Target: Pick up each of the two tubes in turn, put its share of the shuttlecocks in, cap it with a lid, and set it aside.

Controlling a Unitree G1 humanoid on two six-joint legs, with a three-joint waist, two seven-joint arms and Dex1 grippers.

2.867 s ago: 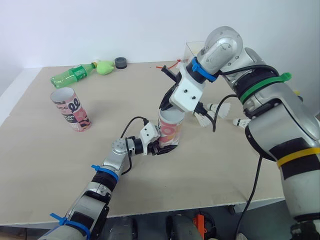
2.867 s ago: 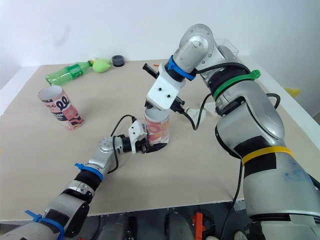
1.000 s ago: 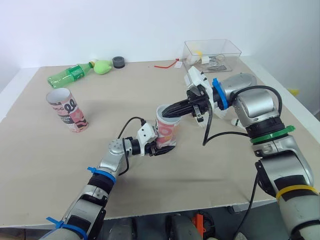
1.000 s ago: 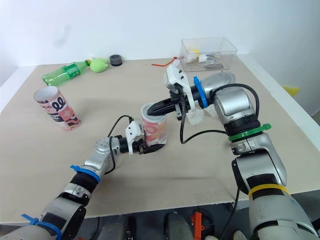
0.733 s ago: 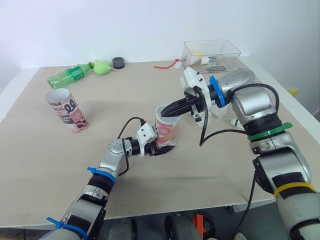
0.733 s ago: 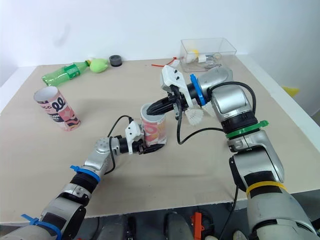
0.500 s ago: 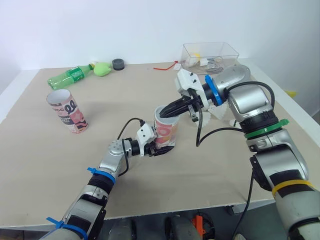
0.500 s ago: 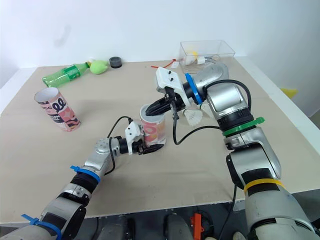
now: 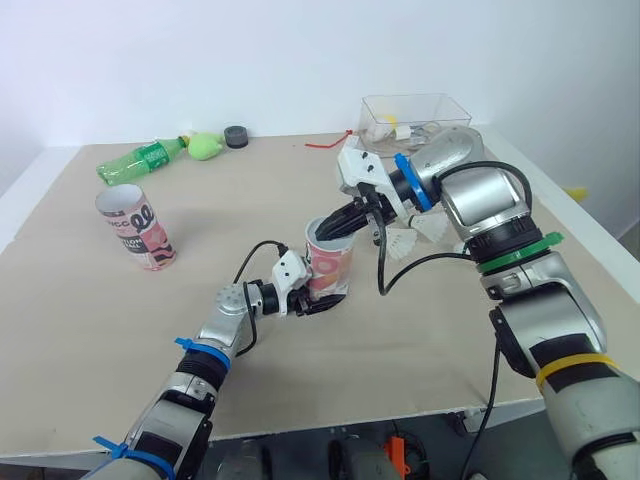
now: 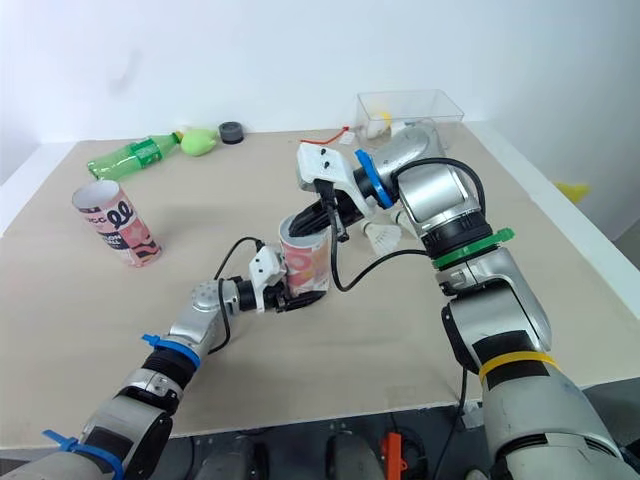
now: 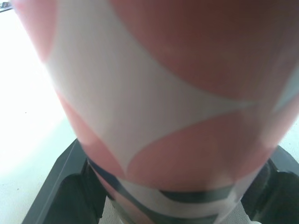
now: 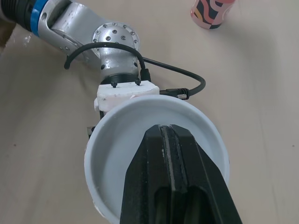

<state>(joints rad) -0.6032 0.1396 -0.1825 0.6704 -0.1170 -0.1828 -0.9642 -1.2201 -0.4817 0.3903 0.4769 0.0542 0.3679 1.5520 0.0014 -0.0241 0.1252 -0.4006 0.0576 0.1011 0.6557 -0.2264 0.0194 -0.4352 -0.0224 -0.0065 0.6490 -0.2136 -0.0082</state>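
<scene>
A pink-and-white tube (image 9: 329, 268) stands upright mid-table, and my left gripper (image 9: 316, 300) is shut on its base; the left wrist view shows the tube wall (image 11: 163, 93) between the two fingers. My right gripper (image 9: 324, 233) reaches in from the right, shut, with its tips on the tube's white lid. In the right wrist view the pressed-together fingers (image 12: 170, 154) lie over the white rim (image 12: 105, 154) with nothing between them. A second pink tube (image 9: 135, 226) stands at the left. Two white shuttlecocks (image 9: 405, 243) (image 9: 432, 227) lie right of the held tube.
A dark round lid (image 9: 236, 137), a green bottle (image 9: 140, 160) and a green object (image 9: 206, 146) lie along the table's far edge. A clear plastic box (image 9: 405, 112) sits at the far right corner. My right forearm and its cable hang over the shuttlecocks.
My right arm has come down from high over the tube to its right side, fingertips staying at the lid. The left gripper and tube have held still. The camera has shifted slightly.
</scene>
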